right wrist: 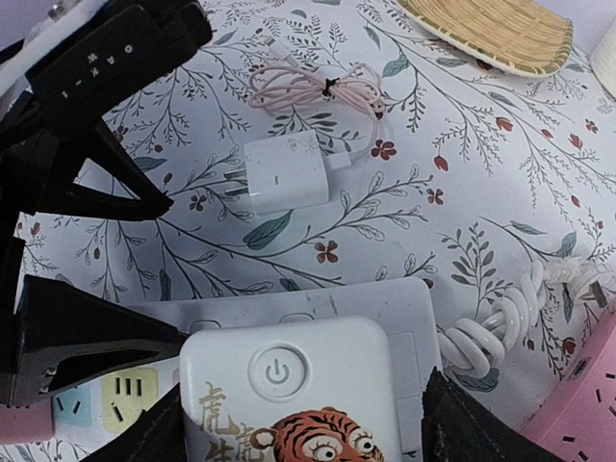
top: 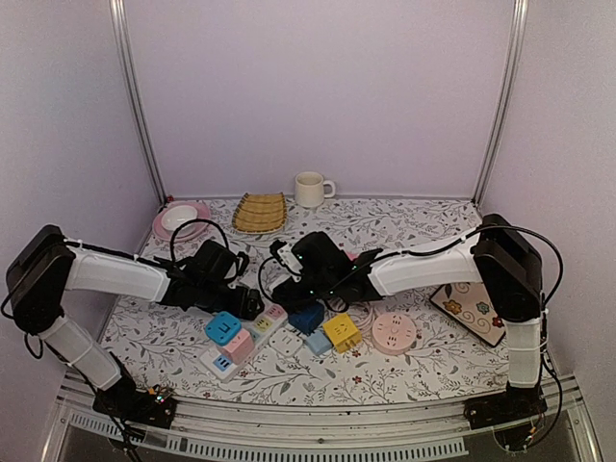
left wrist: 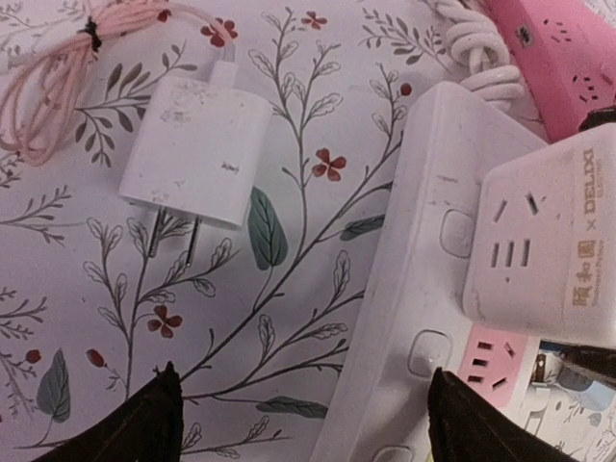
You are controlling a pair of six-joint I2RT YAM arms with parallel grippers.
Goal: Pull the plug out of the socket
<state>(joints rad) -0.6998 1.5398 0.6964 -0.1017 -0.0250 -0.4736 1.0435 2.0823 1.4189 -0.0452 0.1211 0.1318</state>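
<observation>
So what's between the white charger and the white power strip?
Just bare flowery tablecloth between charger and power strip, seen in the left wrist view.

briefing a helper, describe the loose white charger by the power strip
On the floral tablecloth, look just beyond the white power strip. The white charger lies flat there, prongs bare. Unlike the strip's adapters, it is unplugged and trails a bundled pink cable.
</observation>
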